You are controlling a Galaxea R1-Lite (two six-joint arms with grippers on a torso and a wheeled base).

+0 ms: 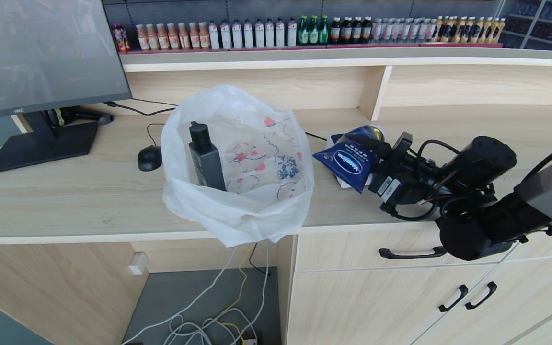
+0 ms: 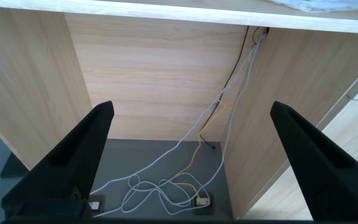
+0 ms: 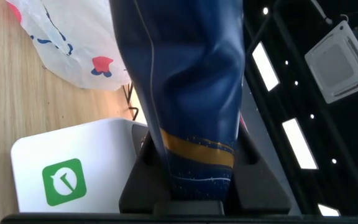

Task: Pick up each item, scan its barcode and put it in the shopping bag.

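Head view: the right claw (image 1: pixel 375 160) clamps a blue pouch (image 1: pixel 348 160) with a white oval label over the counter (image 1: pixel 65 191), just right of the shopping bag (image 1: pixel 237 215), which holds a dark bottle (image 1: pixel 206 158).

Left wrist view: the left claw (image 2: pixel 191 109) gapes wide, empty, below the counter.

Right wrist view: the gold-banded pouch sits pinched between the jaws, above a white scanner box with a green logo.

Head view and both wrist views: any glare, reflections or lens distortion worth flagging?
Head view: the dark monitor mirrors the room faintly; the counter edge bows slightly, wide-lens style. Right wrist view: ceiling lights blow out white behind the pouch. Left wrist view: even light, no glare; the left claw reads as a black silhouette.
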